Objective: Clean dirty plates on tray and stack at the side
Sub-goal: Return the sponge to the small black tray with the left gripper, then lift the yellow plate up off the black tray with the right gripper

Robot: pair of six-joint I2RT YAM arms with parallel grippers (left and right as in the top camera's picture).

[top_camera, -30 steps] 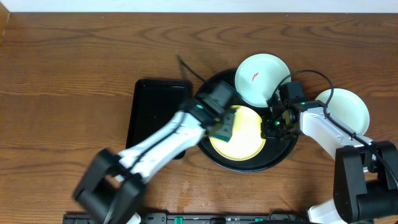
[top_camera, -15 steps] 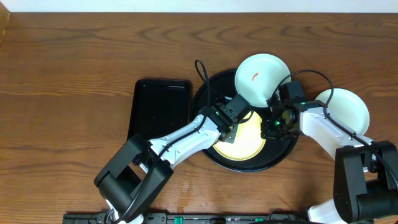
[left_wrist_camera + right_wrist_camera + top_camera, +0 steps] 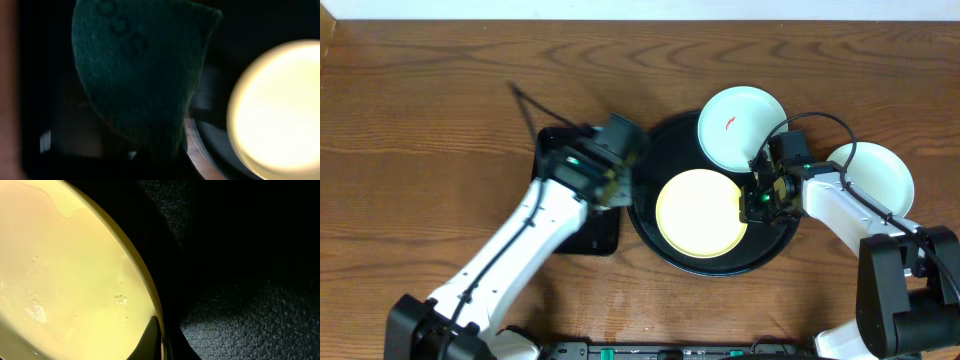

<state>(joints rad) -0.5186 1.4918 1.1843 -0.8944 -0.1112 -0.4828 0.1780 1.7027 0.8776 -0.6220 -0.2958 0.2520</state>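
Note:
A pale yellow plate (image 3: 698, 212) lies in the round black tray (image 3: 670, 140); it looks wet, with droplets (image 3: 120, 299) on it. My right gripper (image 3: 757, 203) is shut on its right rim, one finger (image 3: 151, 339) lying over the edge. A pale mint plate (image 3: 741, 127) with a red smear (image 3: 730, 123) rests at the tray's upper right. Another pale plate (image 3: 880, 180) sits on the wood tabletop to the right, showing no smear. My left gripper (image 3: 610, 185) is shut on a dark green sponge (image 3: 135, 75), over the rectangular black tray.
A rectangular black tray (image 3: 598, 232) lies left of the round one, partly under my left arm. A black cable (image 3: 525, 105) sticks up behind that arm. Brown wood tabletop (image 3: 440, 120) stretches to the left and back.
My left arm has swung left off the yellow plate with the sponge and now hangs over the rectangular tray. The yellow plate is uncovered. The right arm has not moved.

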